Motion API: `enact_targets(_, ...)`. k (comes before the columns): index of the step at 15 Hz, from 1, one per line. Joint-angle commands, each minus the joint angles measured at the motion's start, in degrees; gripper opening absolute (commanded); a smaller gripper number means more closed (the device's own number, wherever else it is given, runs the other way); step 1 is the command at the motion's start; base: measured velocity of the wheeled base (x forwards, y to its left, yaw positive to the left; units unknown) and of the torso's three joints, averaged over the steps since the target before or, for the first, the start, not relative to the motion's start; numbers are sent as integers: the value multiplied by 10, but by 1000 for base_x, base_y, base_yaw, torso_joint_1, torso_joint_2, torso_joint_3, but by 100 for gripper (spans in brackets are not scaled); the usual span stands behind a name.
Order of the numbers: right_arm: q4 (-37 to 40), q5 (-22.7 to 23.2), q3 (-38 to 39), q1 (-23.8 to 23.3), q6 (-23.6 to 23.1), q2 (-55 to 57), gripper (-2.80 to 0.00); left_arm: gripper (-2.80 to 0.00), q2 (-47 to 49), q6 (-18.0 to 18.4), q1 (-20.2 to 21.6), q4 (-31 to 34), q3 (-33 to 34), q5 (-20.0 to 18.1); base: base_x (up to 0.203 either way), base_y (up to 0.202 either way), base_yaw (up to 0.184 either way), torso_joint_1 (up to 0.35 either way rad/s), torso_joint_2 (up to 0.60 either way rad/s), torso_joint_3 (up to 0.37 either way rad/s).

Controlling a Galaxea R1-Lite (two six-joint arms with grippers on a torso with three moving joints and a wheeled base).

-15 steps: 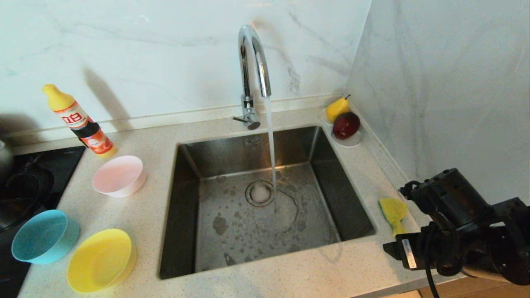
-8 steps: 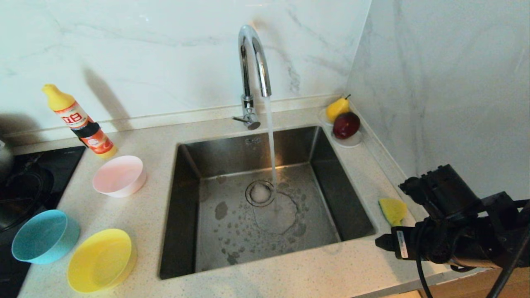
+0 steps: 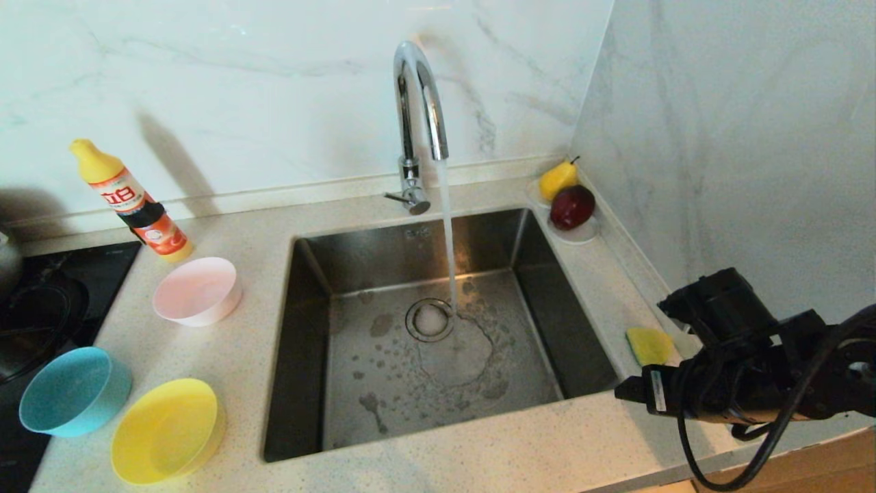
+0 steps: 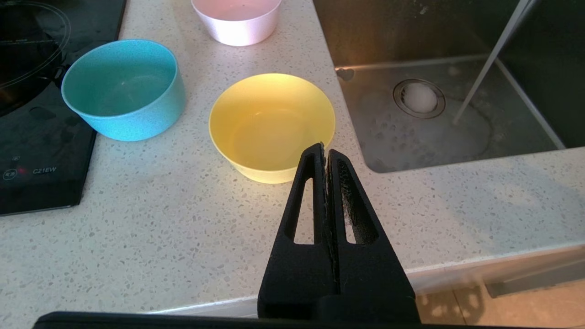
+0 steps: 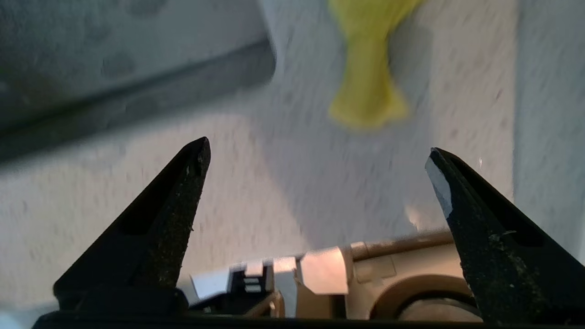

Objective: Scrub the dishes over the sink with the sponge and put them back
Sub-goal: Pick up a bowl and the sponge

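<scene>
Three dishes stand on the counter left of the sink [image 3: 311,342]: a pale pink bowl [image 3: 197,291], a light blue bowl [image 3: 74,390] and a yellow bowl [image 3: 168,430]. Water runs from the chrome tap [image 3: 419,103] into the basin. The yellow sponge [image 3: 649,344] lies on the counter to the sink's right. My right arm [image 3: 739,370] hovers just in front of it and covers its near end. In the right wrist view my right gripper [image 5: 317,151] is open and empty, short of the sponge [image 5: 365,87]. My left gripper [image 4: 325,153] is shut and empty, near the yellow bowl [image 4: 272,125].
A detergent bottle [image 3: 130,202] leans at the back left. A white saucer [image 3: 580,236] with a pear and a dark red fruit sits in the back right corner. A black hob [image 3: 41,308] lies far left. The marble side wall stands close on the right.
My right arm has moved farther over the counter toward the sponge and now hides more of it, and its jaws have widened a little. The left arm has stayed still.
</scene>
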Motion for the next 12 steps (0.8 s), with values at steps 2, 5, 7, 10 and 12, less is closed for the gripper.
enact_targets(2, -3, 2, -19, -13, -1, 20, 0, -280, 1, 0, 0, 0, 11, 0, 0, 0, 0, 0, 0, 0)
enact_targets(5, -3, 5, -34, -14, -2, 27, 0, -280, 1, 0, 0, 0, 11, 0, 0, 0, 0, 0, 0, 0)
enact_targets(7, -3, 6, -41, -17, -7, 39, 0, -280, 1, 0, 0, 0, 11, 0, 0, 0, 0, 0, 0, 0)
enact_targets(10, 3, 8, -49, -17, -6, 41, 0, -280, 1, 0, 0, 0, 11, 0, 0, 0, 0, 0, 0, 0)
enact_targets(12, 5, 8, -46, -17, -6, 38, 0, -280, 1, 0, 0, 0, 11, 0, 0, 0, 0, 0, 0, 0)
